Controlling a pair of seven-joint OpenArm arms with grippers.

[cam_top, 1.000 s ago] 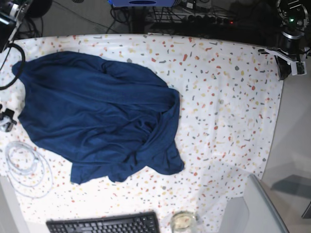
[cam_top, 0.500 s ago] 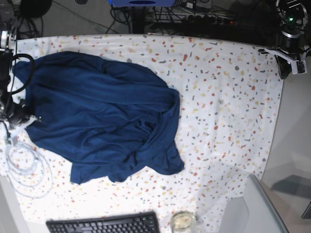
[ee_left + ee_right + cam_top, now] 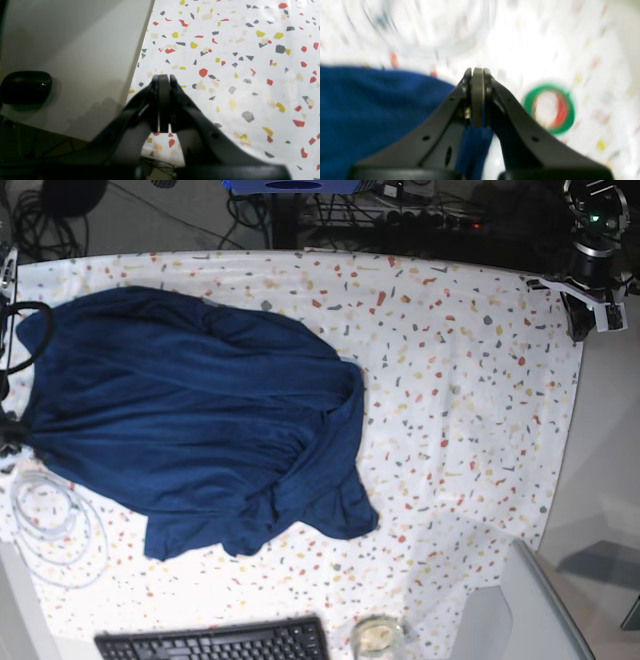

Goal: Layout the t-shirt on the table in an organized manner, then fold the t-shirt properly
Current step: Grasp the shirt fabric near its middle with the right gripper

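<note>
right wrist: right gripper (image 3: 477, 72) clamps the t-shirt (image 3: 382, 105) edge.

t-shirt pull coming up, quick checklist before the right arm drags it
1. Right gripper shut on the t-shirt: ok, blue fabric runs between its jaws in the right wrist view.
2. Left gripper free of cloth: ok, shut on nothing over the table.
3. T-shirt laid flat: not ok, bunched and creased near its right edge.
4. Coiled white cable out of the pull path: not ok, beside the shirt's edge.
5. Green tape roll clear: cannot tell, blurred.
</note>
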